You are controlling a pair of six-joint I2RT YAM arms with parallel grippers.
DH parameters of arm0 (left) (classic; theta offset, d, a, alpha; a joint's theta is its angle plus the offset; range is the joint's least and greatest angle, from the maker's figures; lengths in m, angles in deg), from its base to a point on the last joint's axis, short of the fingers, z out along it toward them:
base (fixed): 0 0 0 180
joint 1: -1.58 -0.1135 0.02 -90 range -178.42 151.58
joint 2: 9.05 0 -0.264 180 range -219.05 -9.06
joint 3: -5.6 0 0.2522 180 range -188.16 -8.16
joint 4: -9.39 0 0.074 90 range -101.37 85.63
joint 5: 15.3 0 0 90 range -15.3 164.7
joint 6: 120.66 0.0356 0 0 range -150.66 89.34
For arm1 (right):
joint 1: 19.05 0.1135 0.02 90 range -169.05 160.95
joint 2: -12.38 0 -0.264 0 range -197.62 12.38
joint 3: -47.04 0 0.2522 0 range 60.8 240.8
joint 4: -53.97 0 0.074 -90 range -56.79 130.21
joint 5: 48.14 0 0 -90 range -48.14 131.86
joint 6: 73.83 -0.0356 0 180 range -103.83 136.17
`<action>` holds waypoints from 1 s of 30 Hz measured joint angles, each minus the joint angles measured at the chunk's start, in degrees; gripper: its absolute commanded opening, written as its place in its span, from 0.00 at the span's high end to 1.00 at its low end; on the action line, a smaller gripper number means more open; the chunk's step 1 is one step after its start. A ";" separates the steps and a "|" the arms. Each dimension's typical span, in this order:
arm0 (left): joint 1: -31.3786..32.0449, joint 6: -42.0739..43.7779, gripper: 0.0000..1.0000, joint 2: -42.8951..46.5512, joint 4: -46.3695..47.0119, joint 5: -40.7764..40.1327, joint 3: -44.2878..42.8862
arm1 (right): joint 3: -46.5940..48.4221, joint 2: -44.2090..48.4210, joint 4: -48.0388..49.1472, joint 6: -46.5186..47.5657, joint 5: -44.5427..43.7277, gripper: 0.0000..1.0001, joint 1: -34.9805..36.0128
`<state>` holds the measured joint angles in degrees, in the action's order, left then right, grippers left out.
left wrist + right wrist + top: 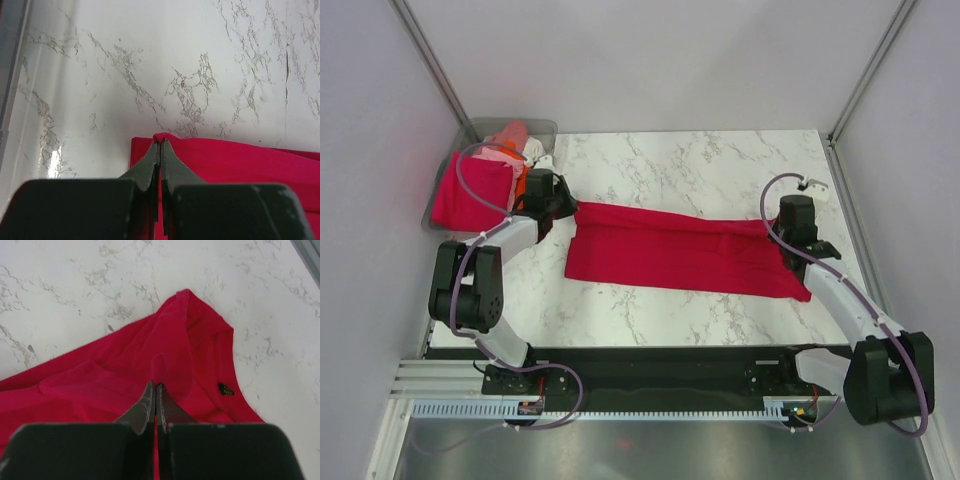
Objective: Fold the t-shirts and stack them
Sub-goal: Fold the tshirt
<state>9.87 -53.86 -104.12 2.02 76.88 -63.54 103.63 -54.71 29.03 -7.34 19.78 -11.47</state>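
At either end of crimson t-shirt (685, 255): left jaws clenched on its left edge, right jaws clenched on a raised fold at its right end. Shirt spread on table (700, 170); bin (545, 128) of other t-shirts (470, 195) beyond its left end.

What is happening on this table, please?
Two robot arms are working on a crimson red t-shirt, which lies stretched out across the marble table. The left gripper is shut on the cloth at the shirt's left edge. The right gripper is shut on a pinch of cloth near its right end. A magenta-pink shirt and an orange shirt sit in the clear bin at the far left. No folded stack is visible yet.
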 measured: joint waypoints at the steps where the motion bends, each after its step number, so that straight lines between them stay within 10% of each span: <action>1: 0.00 0.13 0.98 0.24 0.90 -0.33 0.52 | -1.68 1.27 0.35 -0.50 -0.15 0.99 0.09; 10: 0.09 0.39 0.89 0.72 2.21 -0.13 2.08 | -12.96 12.17 3.58 -5.88 -3.41 0.81 0.20; 15: 0.09 0.39 0.45 2.82 2.71 -0.22 4.85 | -18.73 18.95 6.25 -8.13 -5.53 0.54 0.20; 18: 0.09 0.28 0.36 6.49 3.34 -0.72 7.93 | -20.44 22.99 7.34 -8.28 -6.38 0.39 0.17; 30: 0.09 0.28 0.33 11.26 5.57 -3.10 9.27 | -14.53 8.20 10.67 -4.76 1.97 0.48 0.20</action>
<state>9.96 -53.58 -92.87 7.60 73.77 -54.27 89.09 -46.52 39.69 -12.10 21.74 -11.28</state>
